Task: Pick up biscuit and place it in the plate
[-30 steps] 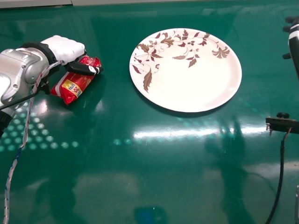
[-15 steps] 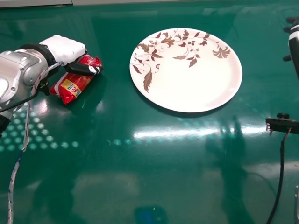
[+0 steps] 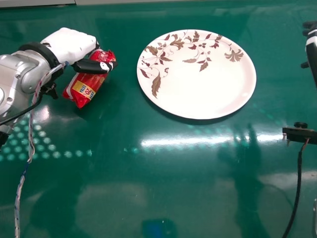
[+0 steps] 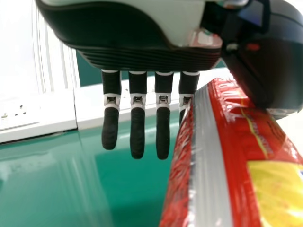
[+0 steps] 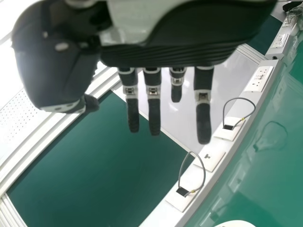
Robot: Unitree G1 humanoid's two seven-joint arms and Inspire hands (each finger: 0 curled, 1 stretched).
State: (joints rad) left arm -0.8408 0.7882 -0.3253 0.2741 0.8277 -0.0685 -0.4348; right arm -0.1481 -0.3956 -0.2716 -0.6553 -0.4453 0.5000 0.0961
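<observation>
The left hand [image 3: 69, 44], in the head view, grasps the red biscuit packet [image 3: 90, 82] — its thumb [image 3: 91, 66] lies across the packet near its far end. Compared with the earlier frame, hand and packet have both shifted a little farther from the robot and to the right, toward the plate [image 3: 208, 96], and the packet has turned slightly. It slants beneath the white back of the hand, its printed end sticking out past the thumb toward the robot, and it is still left of the plate, apart from it. Whether it is clear of the green table [image 3: 173, 178] I cannot tell. The right hand [image 3: 313, 49] is at the right edge, beyond a dark device [image 3: 299, 133] with a black cable [image 3: 299, 183].

In the left wrist view, the packet sits between the thumb and the long, rather straight fingers [image 4: 137, 135] — the thumb is against its wrapper, and one finger is partly hidden behind it.

In the right wrist view, the right hand is released, its fingers extended, with a white socket strip [image 5: 168, 215] beyond.
</observation>
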